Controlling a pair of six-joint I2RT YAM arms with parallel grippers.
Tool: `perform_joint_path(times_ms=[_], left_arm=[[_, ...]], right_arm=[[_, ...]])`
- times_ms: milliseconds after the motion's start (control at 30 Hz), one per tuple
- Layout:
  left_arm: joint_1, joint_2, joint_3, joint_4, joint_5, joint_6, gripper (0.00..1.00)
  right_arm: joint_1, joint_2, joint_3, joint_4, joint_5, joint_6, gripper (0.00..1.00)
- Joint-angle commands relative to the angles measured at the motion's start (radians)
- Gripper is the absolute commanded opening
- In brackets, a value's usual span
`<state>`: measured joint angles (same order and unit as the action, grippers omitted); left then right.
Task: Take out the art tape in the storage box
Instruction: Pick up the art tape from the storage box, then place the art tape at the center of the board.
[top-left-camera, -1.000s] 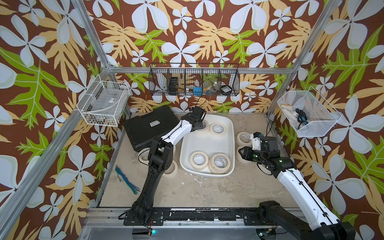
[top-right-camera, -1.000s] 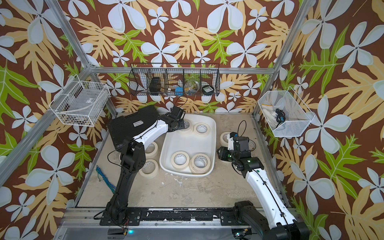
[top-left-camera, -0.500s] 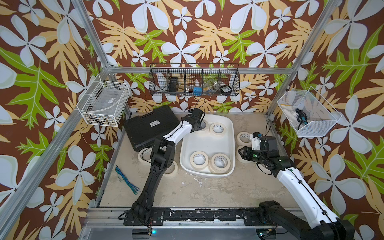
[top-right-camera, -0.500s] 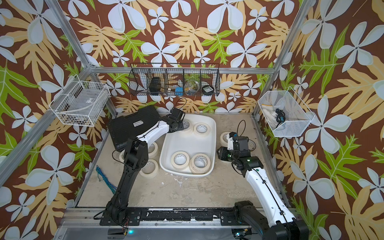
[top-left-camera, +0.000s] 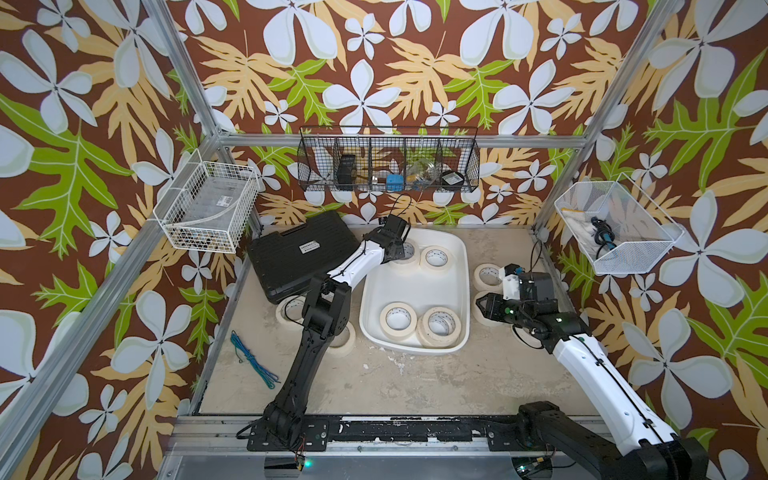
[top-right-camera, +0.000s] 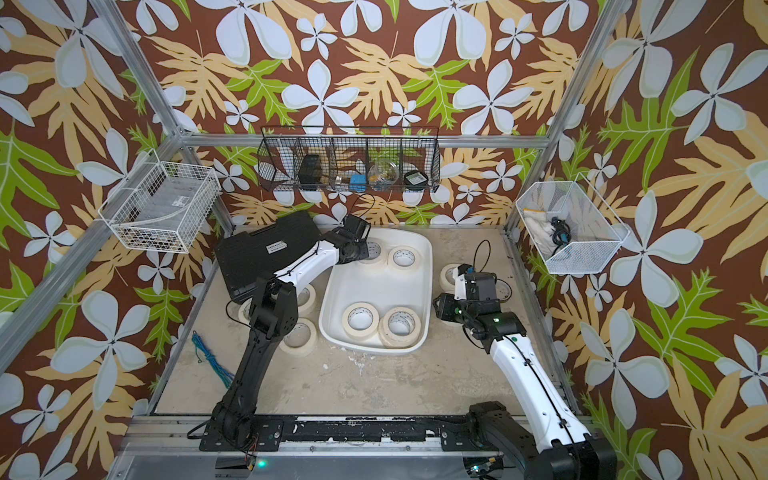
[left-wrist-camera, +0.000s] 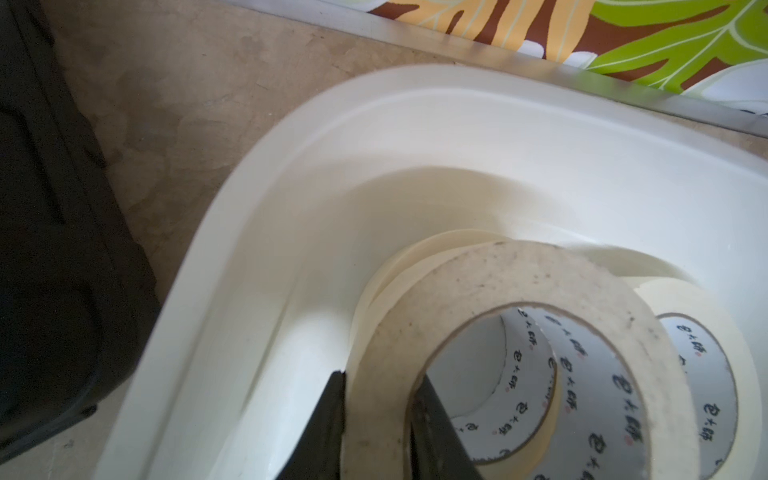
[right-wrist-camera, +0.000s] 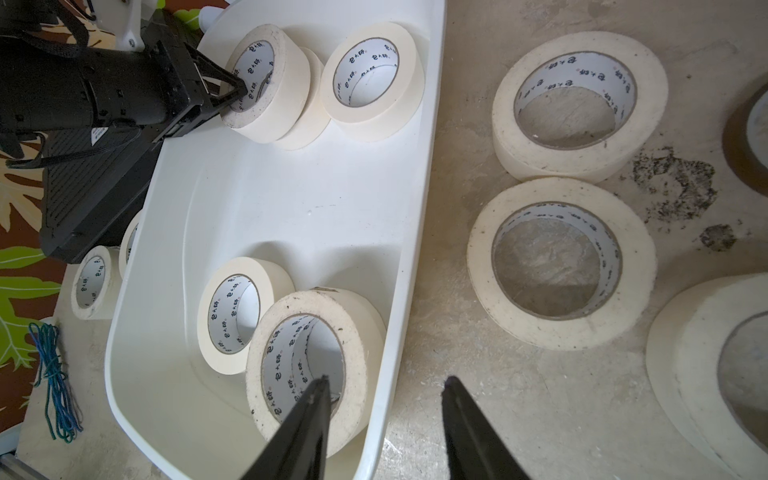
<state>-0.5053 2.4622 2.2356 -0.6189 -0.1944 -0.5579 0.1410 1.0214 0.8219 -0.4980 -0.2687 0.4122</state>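
Left tool (left-wrist-camera: 378, 384) is clamped on the wall of an art tape roll (left-wrist-camera: 498, 282) in the far-left corner of the storage box (top-left-camera: 415, 286), one finger in the core and one outside. Step: grasp made, lift not yet done. Next move: straight up to clear the rim, then out onto the table (top-left-camera: 395, 386). Right tool (right-wrist-camera: 386, 380) is part open and empty, beside the right box rim. Other rolls (right-wrist-camera: 235, 311) wait inside
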Motion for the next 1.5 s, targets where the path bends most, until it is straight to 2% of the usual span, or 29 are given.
perform_joint_path(times_ms=[0,167,333,600,700,900,1067,1167,1300,1467], left_arm=[[-0.003,-0.083,-0.023,0.002,0.018,0.015,0.22],[-0.004,-0.219,-0.110,-0.003,0.018,0.032,0.20],[-0.003,-0.400,-0.274,-0.002,-0.006,0.039,0.19],[0.011,-0.750,-0.675,0.007,-0.034,-0.040,0.19],[0.019,-0.876,-0.803,0.009,-0.032,-0.070,0.16],[0.051,-1.113,-1.045,-0.005,-0.066,-0.170,0.16],[0.079,-1.257,-1.224,-0.021,-0.120,-0.259,0.16],[0.108,-1.316,-1.316,-0.023,-0.110,-0.293,0.16],[0.173,-1.392,-1.448,0.012,-0.040,-0.330,0.16],[0.211,-1.489,-1.574,0.022,-0.038,-0.404,0.16]], right_arm=[[0.000,0.002,0.007,0.013,-0.011,-0.007,0.47],[0.000,0.003,0.006,0.022,-0.019,-0.001,0.47],[0.001,0.006,0.006,0.029,-0.027,0.000,0.47],[0.004,0.026,0.005,0.048,-0.042,-0.001,0.46],[0.006,0.038,0.006,0.058,-0.050,-0.001,0.46],[0.010,0.064,0.017,0.076,-0.061,0.000,0.46],[0.013,0.076,0.028,0.081,-0.072,-0.001,0.46],[0.016,0.075,0.030,0.082,-0.073,-0.002,0.46],[0.019,0.074,0.024,0.084,-0.073,-0.001,0.46],[0.019,0.062,0.018,0.085,-0.064,-0.003,0.46]])
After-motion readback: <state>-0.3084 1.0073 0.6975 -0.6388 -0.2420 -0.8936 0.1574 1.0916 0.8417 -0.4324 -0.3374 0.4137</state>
